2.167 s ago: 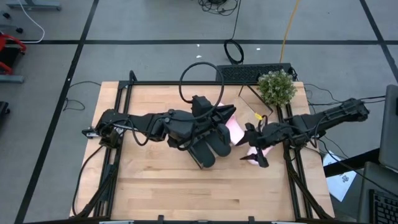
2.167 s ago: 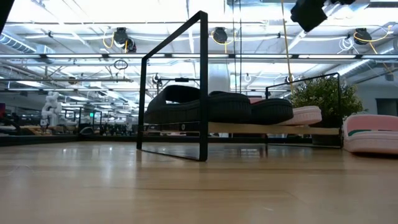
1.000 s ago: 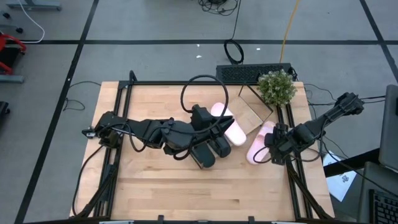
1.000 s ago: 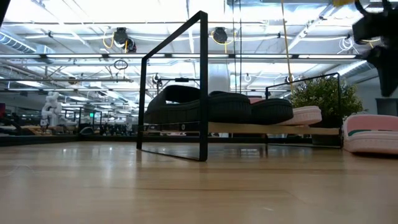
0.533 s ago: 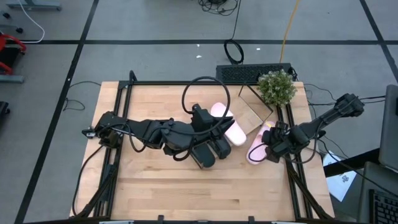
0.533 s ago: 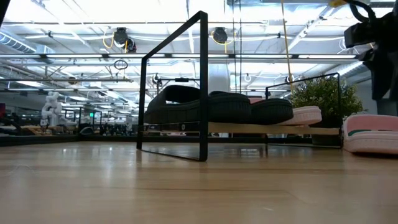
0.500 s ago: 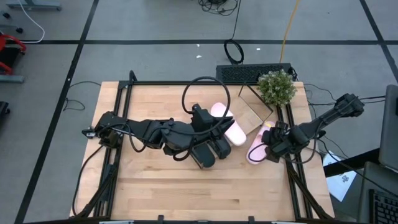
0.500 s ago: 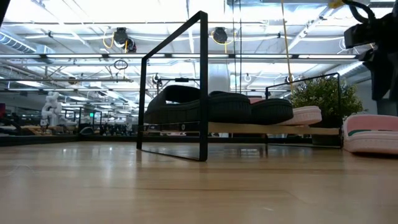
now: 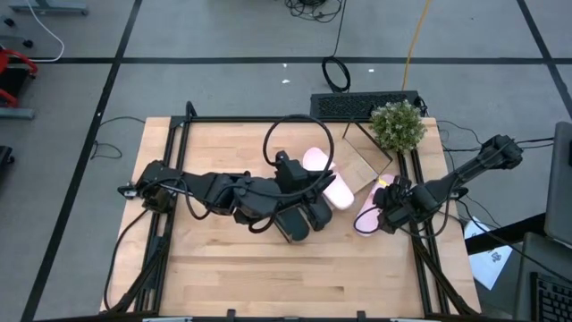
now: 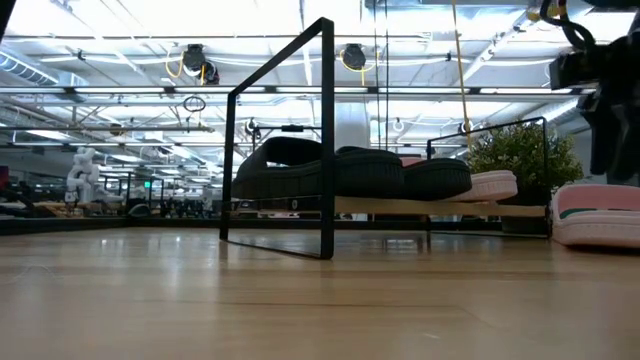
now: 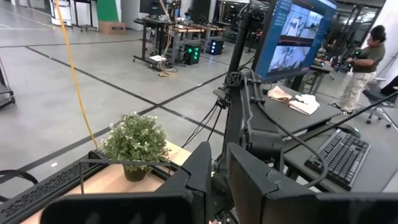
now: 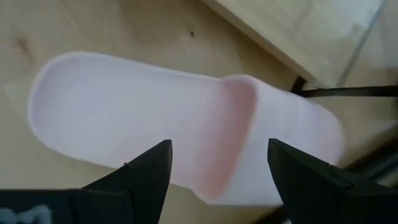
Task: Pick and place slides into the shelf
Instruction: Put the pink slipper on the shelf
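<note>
A pale pink slide (image 9: pixel 365 217) is seen lying flat on the counter (image 9: pixel 223 268), just beside its right frame rail and off the shelf (image 9: pixel 362 161); its long axis runs diagonally, with the strap toward the shelf end. The right end effector (image 12: pixel 217 171) is poised directly above it, fingers spread wide on either side of the strap with nothing clamped. Compared with a second ago, it is set lower and closer over the slide. The left end effector (image 11: pixel 217 177) is held high above the shelf's black slides (image 9: pixel 304 217), fingers nearly together; whether anything is gripped cannot be told. A second pink slide (image 9: pixel 326 183) is placed on the shelf. Open counter is left toward the front edge.
</note>
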Controlling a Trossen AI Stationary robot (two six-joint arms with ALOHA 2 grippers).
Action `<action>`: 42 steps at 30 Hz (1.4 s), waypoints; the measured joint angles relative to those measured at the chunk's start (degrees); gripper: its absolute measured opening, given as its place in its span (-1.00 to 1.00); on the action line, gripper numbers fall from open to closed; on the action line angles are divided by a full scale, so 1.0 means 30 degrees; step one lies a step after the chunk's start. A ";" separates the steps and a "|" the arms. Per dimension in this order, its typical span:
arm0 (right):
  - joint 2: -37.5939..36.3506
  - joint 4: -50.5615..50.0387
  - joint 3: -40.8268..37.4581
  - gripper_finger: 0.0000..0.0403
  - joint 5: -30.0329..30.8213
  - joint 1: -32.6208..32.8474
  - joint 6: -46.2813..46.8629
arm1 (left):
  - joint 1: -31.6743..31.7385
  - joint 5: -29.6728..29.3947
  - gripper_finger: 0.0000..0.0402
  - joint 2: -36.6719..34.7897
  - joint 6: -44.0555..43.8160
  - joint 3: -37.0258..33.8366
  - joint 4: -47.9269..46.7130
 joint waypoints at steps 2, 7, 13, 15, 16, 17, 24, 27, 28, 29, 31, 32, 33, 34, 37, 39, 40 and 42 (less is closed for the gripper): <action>0.0000 0.0533 -0.0392 0.25 -0.0062 0.0000 0.0267 | -0.0125 0.0000 -0.77 0.0000 0.0000 0.0000 0.0029; 0.0000 0.1555 -0.1260 0.25 -0.0055 -0.0007 0.0717 | -0.0360 0.0000 -0.77 0.0000 0.0000 0.0000 0.0008; 0.0000 0.2505 -0.2015 0.25 -0.0047 -0.0007 0.0983 | -0.0439 -0.0007 -0.77 0.0000 -0.0007 0.0000 0.0015; 0.0000 0.2544 -0.2042 0.25 -0.0040 -0.0007 0.1110 | -0.0473 -0.0007 -0.77 0.0000 -0.0010 0.0000 0.0023; 0.0000 0.2539 -0.2042 0.24 -0.0045 -0.0007 0.1122 | -0.0481 -0.0007 -0.77 0.0000 -0.0015 0.0000 0.0016; -0.0007 0.2524 -0.2042 0.23 -0.0055 -0.0007 0.1124 | -0.0483 -0.0007 -0.77 0.0000 -0.0015 0.0000 0.0015; -0.0030 0.1485 -0.1521 0.07 -0.1192 -0.0022 0.0465 | -0.0476 -0.0015 -0.77 0.0000 -0.0072 0.0000 0.0044; -0.0109 0.0911 -0.1099 0.00 -0.1675 -0.0022 0.0094 | -0.0476 -0.0015 -0.77 0.0000 -0.0058 0.0000 0.0037; -0.0114 0.0841 -0.1044 -0.02 -0.1716 -0.0022 0.0071 | -0.0476 -0.0015 -0.77 0.0000 -0.0054 0.0000 0.0040; -0.0149 0.0793 -0.1044 -0.03 -0.1722 -0.0022 0.0056 | -0.0476 -0.0018 -0.77 0.0000 -0.0051 0.0000 0.0037; -0.0175 0.0749 -0.1044 -0.06 -0.1706 -0.0022 0.0033 | -0.0476 -0.0016 -0.77 0.0000 -0.0042 0.0000 0.0030; -0.0175 0.0744 -0.1065 -0.07 -0.1616 -0.0022 -0.0036 | -0.0476 -0.0022 -0.77 0.0000 -0.0028 0.0000 0.0030; -0.0175 0.0787 -0.1115 -0.08 -0.1552 -0.0022 -0.0127 | -0.0476 -0.0022 -0.77 0.0000 -0.0015 0.0000 0.0030; -0.0175 0.0830 -0.1169 -0.10 -0.1520 -0.0016 -0.0322 | -0.0476 -0.0022 -0.77 0.0000 -0.0001 0.0000 0.0030; -0.0173 0.0807 -0.1241 -0.17 -0.1122 -0.0015 -0.0458 | -0.0516 -0.0022 -0.77 0.0000 0.0000 0.0000 -0.0003; -0.0168 0.0756 -0.1241 -0.23 -0.1019 -0.0023 -0.0521 | -0.0541 -0.0022 -0.77 0.0000 0.0000 0.0000 -0.0003; -0.0168 0.0708 -0.1241 -0.26 -0.0903 -0.0064 -0.0610 | -0.0555 -0.0022 -0.77 0.0000 0.0000 0.0000 -0.0012; -0.0168 0.0648 -0.1241 -0.32 -0.0507 -0.0184 -0.0883 | -0.0587 -0.0022 -0.77 0.0000 0.0000 0.0000 -0.0039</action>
